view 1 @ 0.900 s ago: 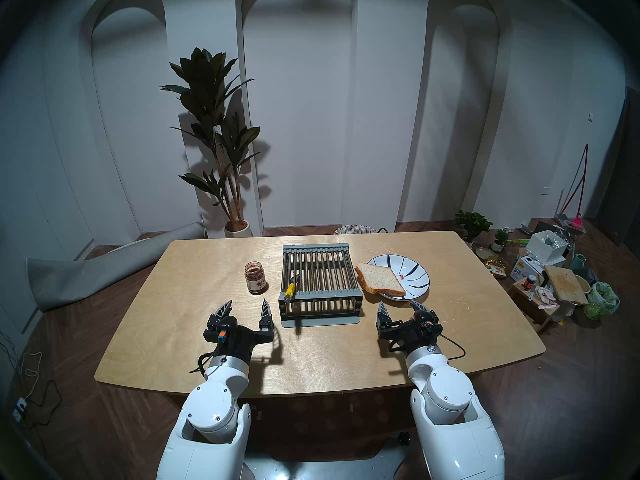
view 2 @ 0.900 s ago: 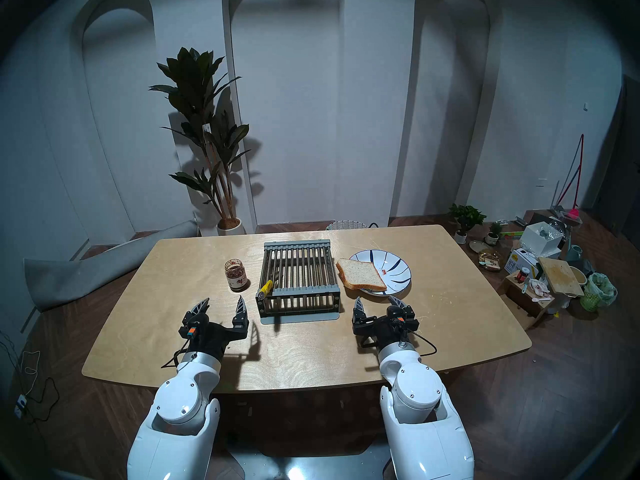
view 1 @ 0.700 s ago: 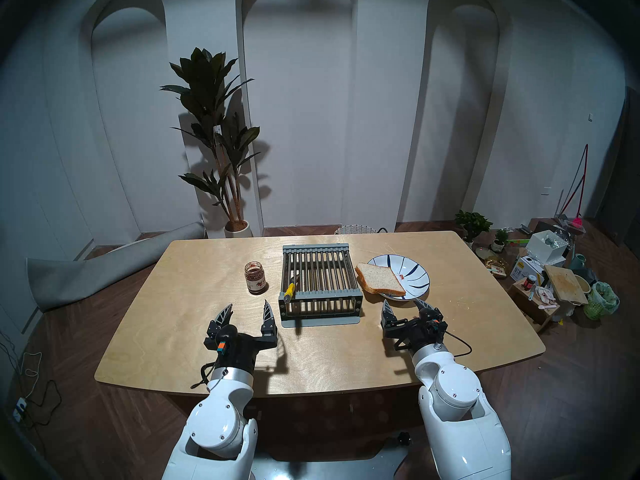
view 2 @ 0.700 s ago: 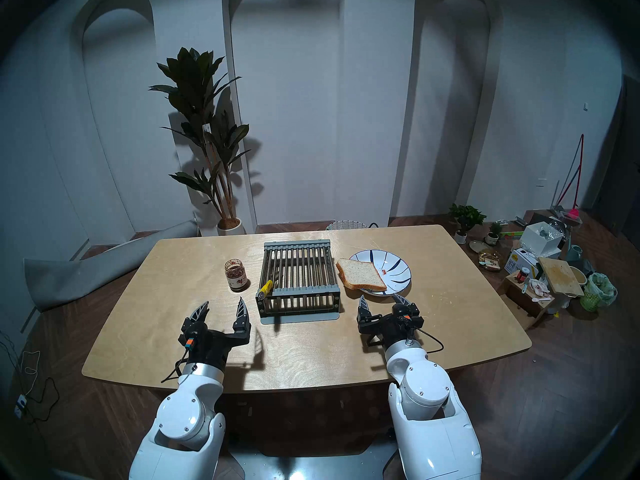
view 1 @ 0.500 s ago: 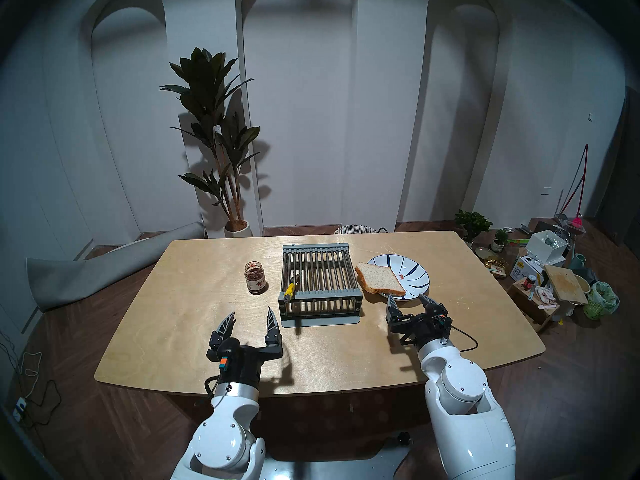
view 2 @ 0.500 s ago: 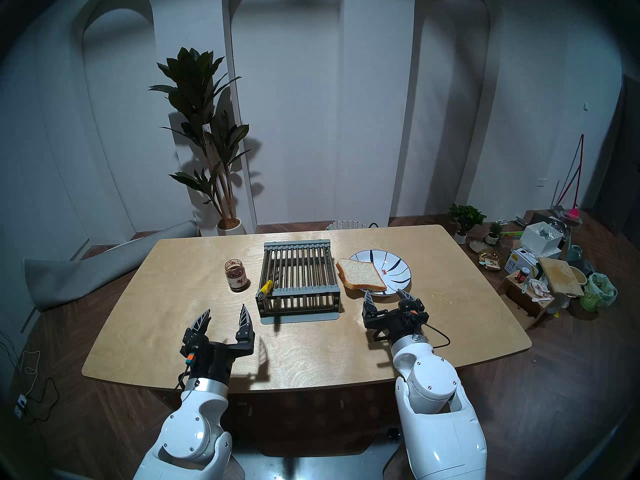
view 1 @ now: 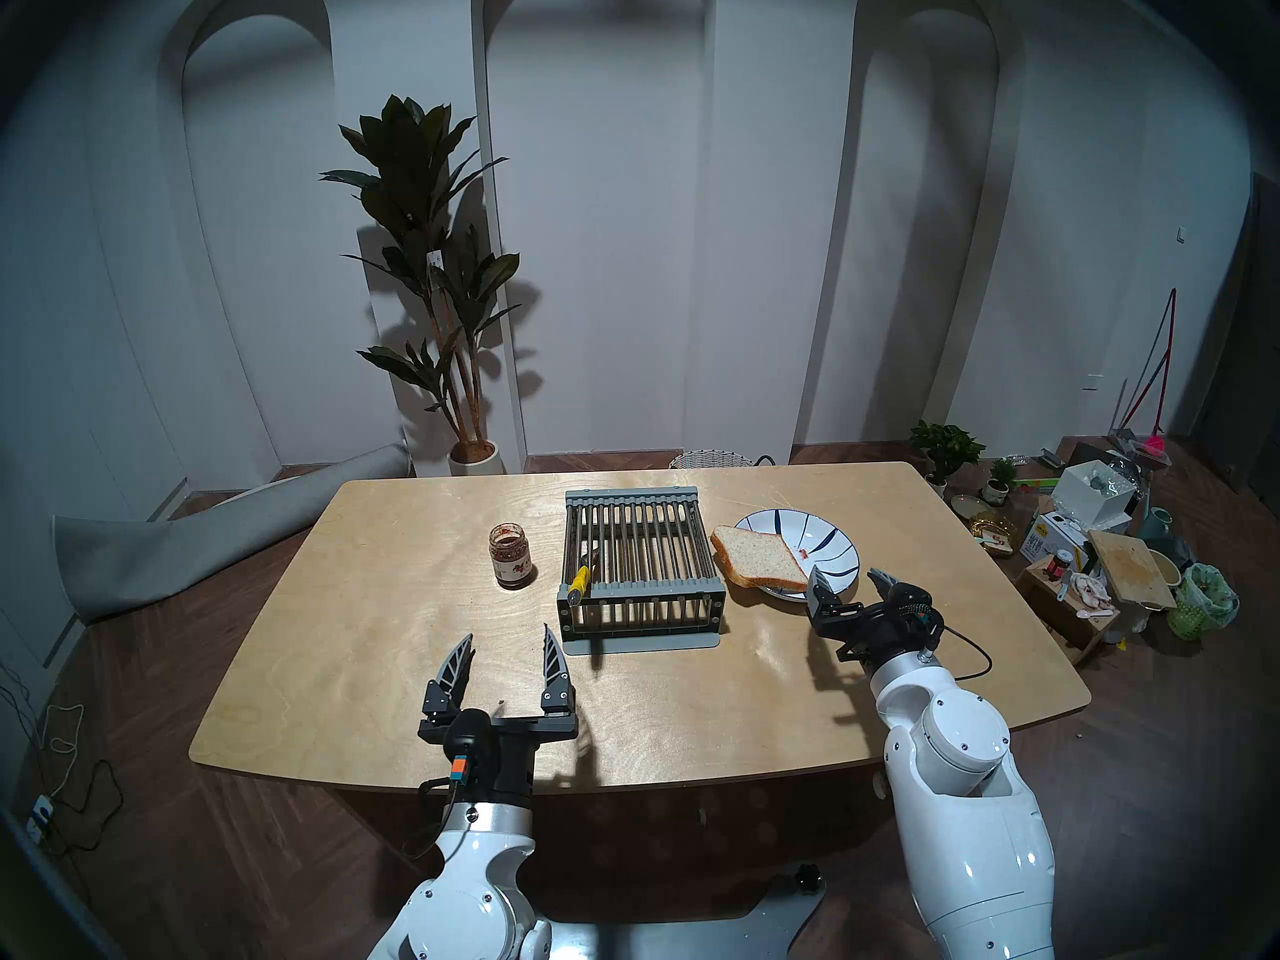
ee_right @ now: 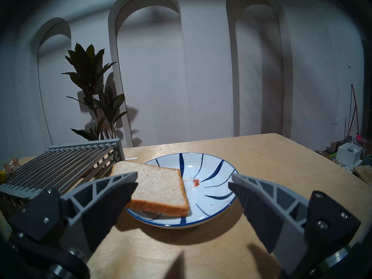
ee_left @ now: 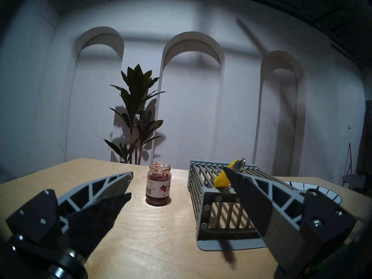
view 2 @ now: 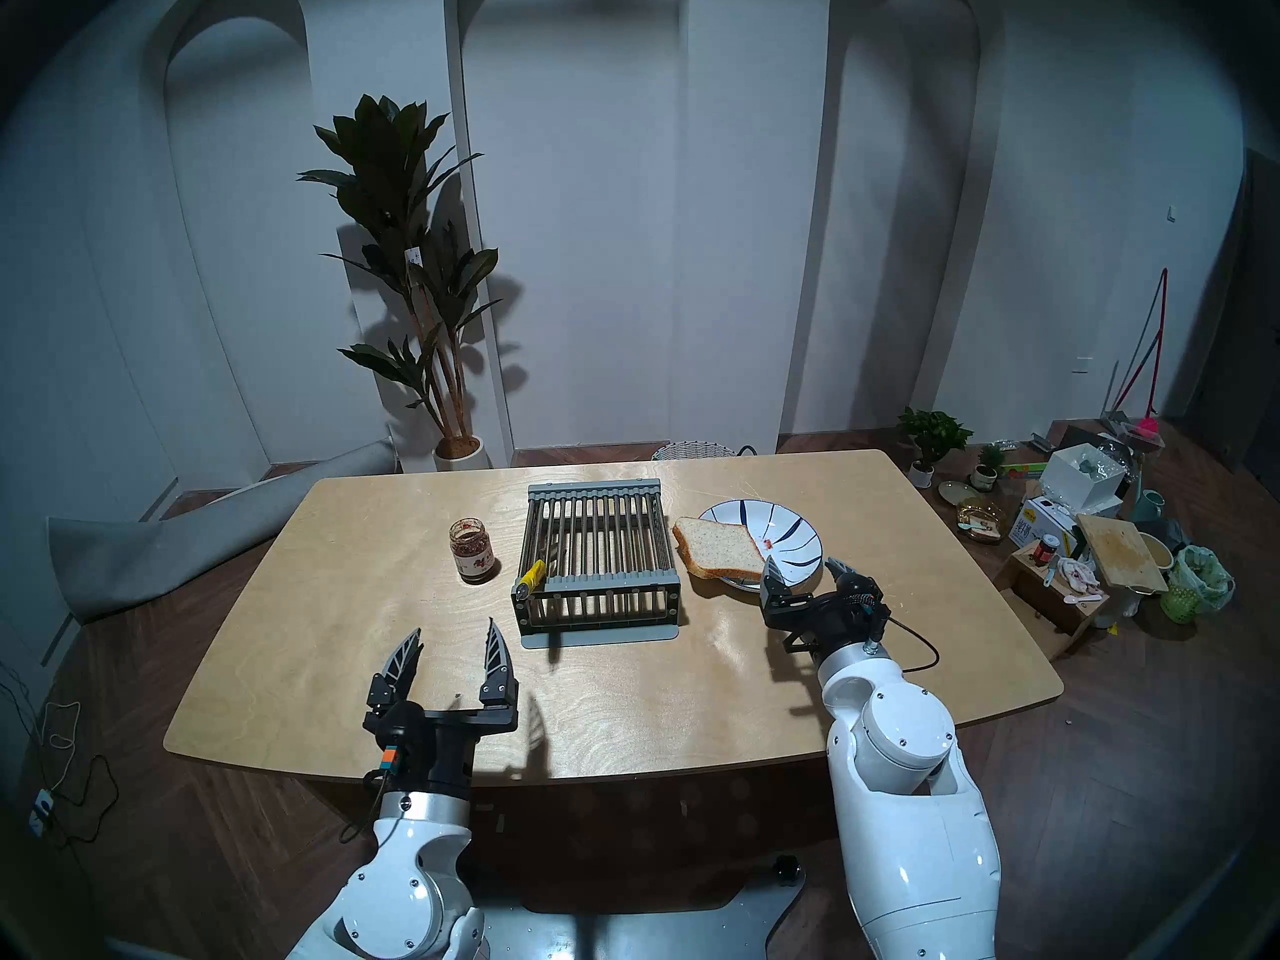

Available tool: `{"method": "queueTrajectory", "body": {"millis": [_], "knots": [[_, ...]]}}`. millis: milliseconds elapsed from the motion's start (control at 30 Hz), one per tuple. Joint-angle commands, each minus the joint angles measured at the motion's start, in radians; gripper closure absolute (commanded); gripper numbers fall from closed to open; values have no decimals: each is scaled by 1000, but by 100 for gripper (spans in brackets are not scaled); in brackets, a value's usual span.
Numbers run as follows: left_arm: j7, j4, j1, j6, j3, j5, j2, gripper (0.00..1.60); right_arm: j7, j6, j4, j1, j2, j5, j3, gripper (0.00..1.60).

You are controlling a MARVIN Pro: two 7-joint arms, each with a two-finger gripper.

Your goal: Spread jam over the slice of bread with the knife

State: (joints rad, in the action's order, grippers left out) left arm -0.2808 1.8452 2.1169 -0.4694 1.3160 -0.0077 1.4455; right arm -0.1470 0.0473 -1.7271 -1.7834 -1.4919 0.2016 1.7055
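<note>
The knife [view 1: 579,579] lies on the rack's [view 1: 641,557] lower-left edge at frame centre, untouched. Both the left tool [view 1: 509,654] and right tool [view 1: 850,577] are spread apart, empty. Best approach: pinch the yellow handle squarely, then lift clear of the bars.

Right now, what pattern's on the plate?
The plate is white with dark-blue curved strokes radiating from the centre and a blue rim; clearest in the right wrist view.
</note>
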Motion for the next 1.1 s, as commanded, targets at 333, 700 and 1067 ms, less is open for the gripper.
{"method": "queueTrajectory", "body": {"millis": [333, 700, 1067], "knots": [[64, -84, -197, -16, -63, 22, 8, 0, 18, 0, 2, 72, 8, 49, 82, 0], [-48, -189, -286, -56, -134, 42, 0, 0, 33, -7, 8, 80, 10, 57, 86, 0], [-130, -233, -328, -85, -126, 88, 23, 0, 50, -17, -1, 70, 9, 59, 87, 0]]}}
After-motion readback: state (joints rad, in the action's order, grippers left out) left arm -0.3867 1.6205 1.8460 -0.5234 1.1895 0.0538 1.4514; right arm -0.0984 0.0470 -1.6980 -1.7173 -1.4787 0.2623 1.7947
